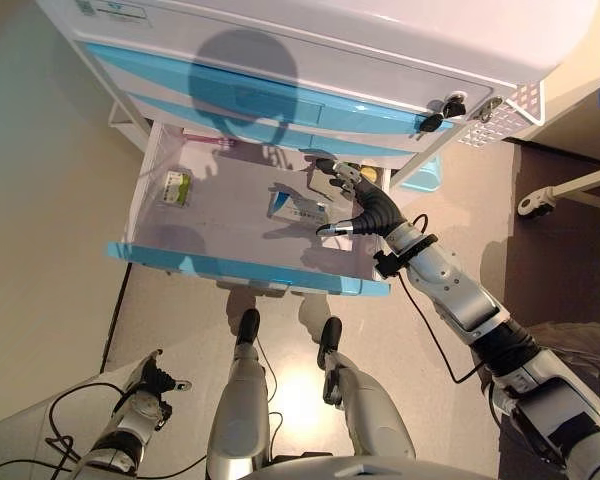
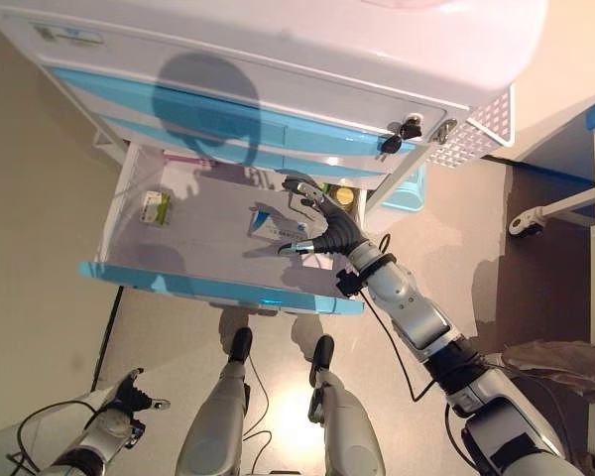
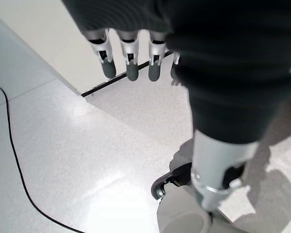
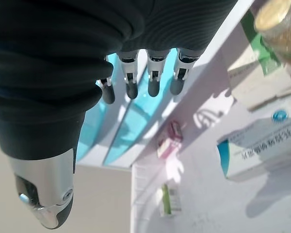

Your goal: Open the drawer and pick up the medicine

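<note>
The bottom drawer (image 1: 245, 268) of a white and blue cabinet stands pulled open. Inside lie a white and blue medicine box (image 1: 297, 208), a green and white box (image 1: 176, 187) at the left, a pink box (image 1: 208, 140) at the back, and a bottle with a yellow cap (image 2: 343, 195) at the back right. My right hand (image 1: 358, 205) hovers over the drawer's right part, just right of the white and blue box, fingers spread and open, holding nothing. The box also shows in the right wrist view (image 4: 262, 148). My left hand (image 1: 152, 382) hangs low by my side, fingers relaxed.
The closed upper drawers (image 1: 280, 95) overhang the back of the open drawer. A perforated white basket (image 1: 505, 112) hangs on the cabinet's right side. A wheeled bed frame (image 1: 570, 190) stands at the right. A black cable (image 3: 14, 160) lies on the floor.
</note>
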Motion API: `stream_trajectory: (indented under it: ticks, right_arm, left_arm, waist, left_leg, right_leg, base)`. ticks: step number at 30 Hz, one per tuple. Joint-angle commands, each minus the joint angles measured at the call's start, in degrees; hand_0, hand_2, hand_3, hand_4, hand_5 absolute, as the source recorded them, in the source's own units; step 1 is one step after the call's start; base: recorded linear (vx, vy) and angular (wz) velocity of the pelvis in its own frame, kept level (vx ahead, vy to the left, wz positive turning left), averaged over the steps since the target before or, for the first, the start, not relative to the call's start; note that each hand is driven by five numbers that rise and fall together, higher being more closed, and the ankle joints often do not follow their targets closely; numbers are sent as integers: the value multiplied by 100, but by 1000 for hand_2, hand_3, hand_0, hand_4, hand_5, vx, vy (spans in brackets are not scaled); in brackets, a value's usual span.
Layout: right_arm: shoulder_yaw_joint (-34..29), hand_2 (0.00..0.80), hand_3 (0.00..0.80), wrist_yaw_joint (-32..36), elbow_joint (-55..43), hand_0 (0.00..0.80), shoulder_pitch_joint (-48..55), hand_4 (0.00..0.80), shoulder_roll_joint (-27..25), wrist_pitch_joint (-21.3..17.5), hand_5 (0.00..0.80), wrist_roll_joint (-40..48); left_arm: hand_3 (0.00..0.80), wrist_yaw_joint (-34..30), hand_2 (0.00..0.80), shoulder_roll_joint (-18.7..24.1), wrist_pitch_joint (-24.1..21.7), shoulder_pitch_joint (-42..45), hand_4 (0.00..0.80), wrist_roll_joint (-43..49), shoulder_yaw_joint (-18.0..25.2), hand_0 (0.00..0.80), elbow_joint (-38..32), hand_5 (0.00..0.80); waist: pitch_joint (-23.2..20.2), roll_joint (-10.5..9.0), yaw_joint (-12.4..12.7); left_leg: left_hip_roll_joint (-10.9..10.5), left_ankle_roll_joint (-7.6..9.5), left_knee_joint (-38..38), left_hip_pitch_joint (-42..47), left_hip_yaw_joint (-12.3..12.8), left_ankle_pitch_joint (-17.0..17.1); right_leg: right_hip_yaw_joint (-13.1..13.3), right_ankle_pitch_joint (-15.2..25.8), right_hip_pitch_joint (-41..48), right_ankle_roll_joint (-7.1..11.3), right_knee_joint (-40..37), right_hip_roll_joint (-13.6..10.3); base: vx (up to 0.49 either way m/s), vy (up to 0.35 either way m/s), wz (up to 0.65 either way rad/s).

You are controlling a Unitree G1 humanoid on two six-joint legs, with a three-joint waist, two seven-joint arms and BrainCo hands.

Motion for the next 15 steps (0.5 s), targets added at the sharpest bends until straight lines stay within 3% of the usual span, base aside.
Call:
stream_trajectory:
  ticks: [1,15]
  right_arm:
    - [132,0,0,-142,-335,0,-194,0,146,-312,0,-119]
    - [692,0,0,-501,916,0,-958,0,709,-97,0,-995]
  left_arm:
    - [0,145,0,217,29,108,0,-128,-71,0,26,0]
    - [0,259,0,221,45,26,0,-103,-337,0,74,0]
  waist:
    - [-156,-226,46]
    - [-48,-189,222]
  left_leg:
    - [-471,394,323,-378,-187,-62]
    - [-471,388,184,-374,-344,23]
  right_leg:
    - [-119,-174,-60,313,369,-173]
    - [-243,-206,-57,292,361,-165]
  base:
    - [1,-27,11]
    - [2,-5,7]
